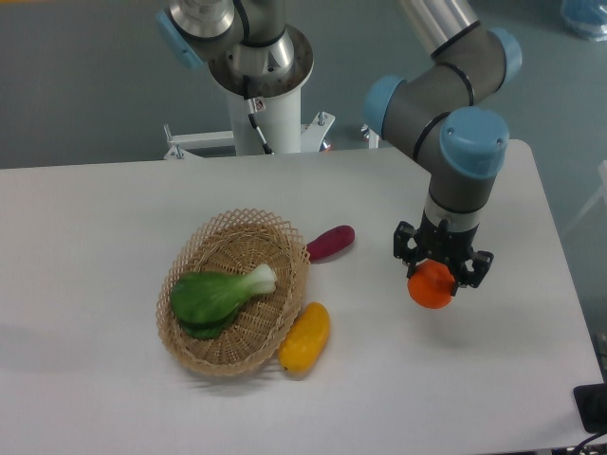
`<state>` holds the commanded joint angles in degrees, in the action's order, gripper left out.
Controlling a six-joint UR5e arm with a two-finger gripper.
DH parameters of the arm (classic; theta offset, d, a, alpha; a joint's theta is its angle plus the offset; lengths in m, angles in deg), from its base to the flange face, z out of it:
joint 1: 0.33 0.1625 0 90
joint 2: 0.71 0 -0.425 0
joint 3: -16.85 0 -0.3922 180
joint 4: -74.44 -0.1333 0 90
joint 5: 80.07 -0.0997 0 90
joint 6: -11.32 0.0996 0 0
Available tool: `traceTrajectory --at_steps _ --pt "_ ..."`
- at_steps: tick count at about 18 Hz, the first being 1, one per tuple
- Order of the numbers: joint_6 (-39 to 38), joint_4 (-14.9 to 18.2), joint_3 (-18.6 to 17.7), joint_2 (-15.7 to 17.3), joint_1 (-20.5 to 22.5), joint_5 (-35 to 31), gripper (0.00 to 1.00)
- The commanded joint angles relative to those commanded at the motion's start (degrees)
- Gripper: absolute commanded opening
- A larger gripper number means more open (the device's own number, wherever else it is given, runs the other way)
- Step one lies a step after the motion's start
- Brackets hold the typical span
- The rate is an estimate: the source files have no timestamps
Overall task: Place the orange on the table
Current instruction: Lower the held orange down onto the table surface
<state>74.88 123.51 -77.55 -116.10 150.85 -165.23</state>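
Fixed camera view. Landmark: wicker basket point(237, 294), left of centre on the table point(95, 218). A leafy green vegetable point(220, 294) lies inside the basket. A purple oblong vegetable point(330, 243) lies just beside its upper right rim; an elongated yellow fruit point(304, 336) touches its lower right rim. Nothing stands between these and the arm.

The table is white and flat; grey floor lies behind it, with the arm's white pedestal point(264, 109) beyond the far edge.

The gripper point(442, 268), well right of the basket, has its fingers closed around the orange point(432, 286). The orange is round, smooth and bright; it does not touch the table.
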Motion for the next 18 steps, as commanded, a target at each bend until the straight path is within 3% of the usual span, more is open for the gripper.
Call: traceTrajectory --at_steps 1,2,7,10,18 --pt "-2.4 -3.5 -0.3 -1.6 -0.7 -0.9 0.59" --pt "-3.7 -4.4 -0.2 -2.5 -2.0 -3.4 0.59" --pt "-9.6 -4.8 -0.2 -4.6 -4.2 -5.6 0.60" --pt "-13.5 -4.8 1.8 -6.6 -5.0 -7.6 0.60" --pt "-14.0 -4.8 1.7 -7.4 -6.2 -8.5 0.64"
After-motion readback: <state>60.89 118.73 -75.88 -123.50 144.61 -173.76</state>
